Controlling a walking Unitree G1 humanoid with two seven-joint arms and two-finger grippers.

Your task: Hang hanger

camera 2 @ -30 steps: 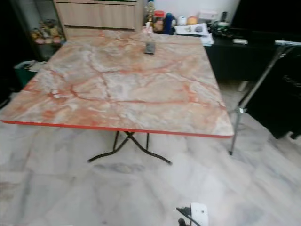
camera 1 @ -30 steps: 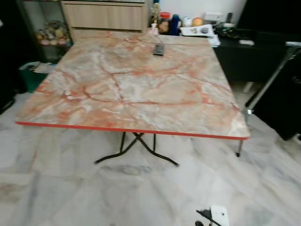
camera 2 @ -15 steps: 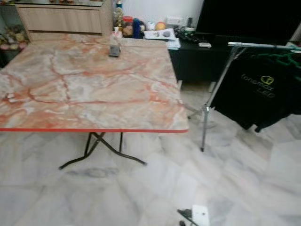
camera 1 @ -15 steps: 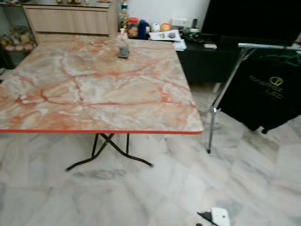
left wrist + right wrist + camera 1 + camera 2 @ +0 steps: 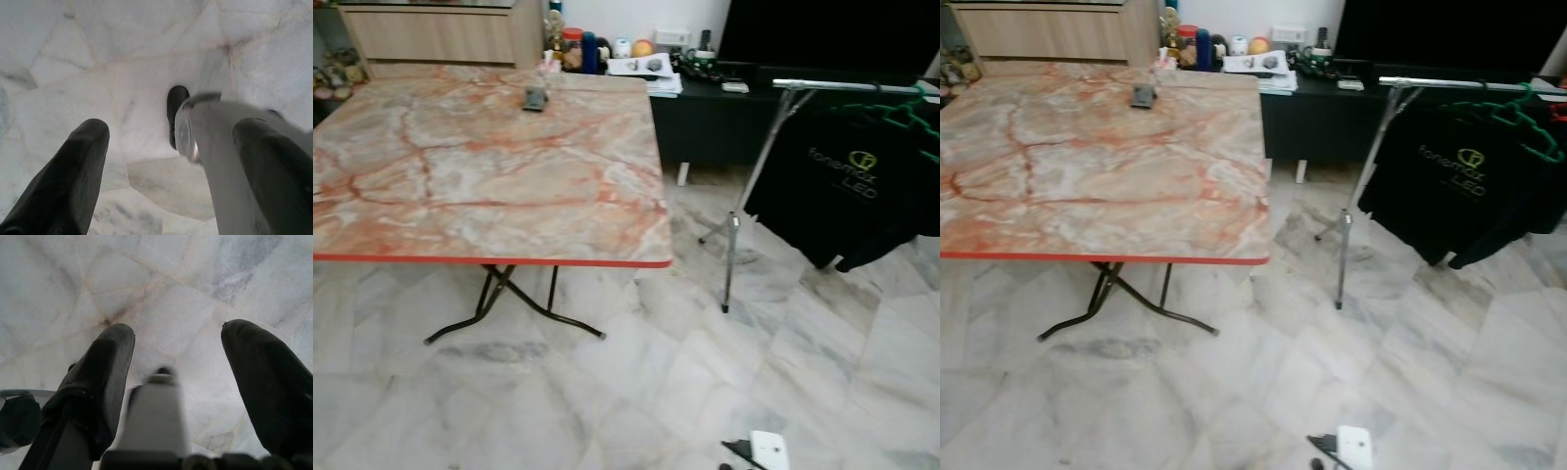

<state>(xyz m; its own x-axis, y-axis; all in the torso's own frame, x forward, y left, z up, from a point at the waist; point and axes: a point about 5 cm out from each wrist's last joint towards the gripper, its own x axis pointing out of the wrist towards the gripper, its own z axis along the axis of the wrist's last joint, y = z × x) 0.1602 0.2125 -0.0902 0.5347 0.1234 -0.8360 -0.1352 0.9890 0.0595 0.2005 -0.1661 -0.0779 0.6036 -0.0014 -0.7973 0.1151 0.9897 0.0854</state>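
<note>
A green hanger [image 5: 1526,116] carries a black T-shirt [image 5: 850,184] with a gold logo on the silver clothes rack [image 5: 830,86] at the right. The rack's upright pole [image 5: 736,227] stands on the marble floor beside the table. My left gripper [image 5: 172,129] hangs low over the floor tiles, open, with a silver part of my own body behind its fingers. My right gripper [image 5: 180,333] also points down at the floor, open and holding nothing.
A marble-patterned folding table [image 5: 480,157] with a red edge takes up the left, a small dark object [image 5: 535,97] on its far side. A black cabinet [image 5: 715,117] with clutter stands behind. White marble floor [image 5: 636,392] lies open in front of the rack.
The whole picture has shifted left, so the camera has turned right. The table now sits further left and more of the rack with the black T-shirt has come into view.
</note>
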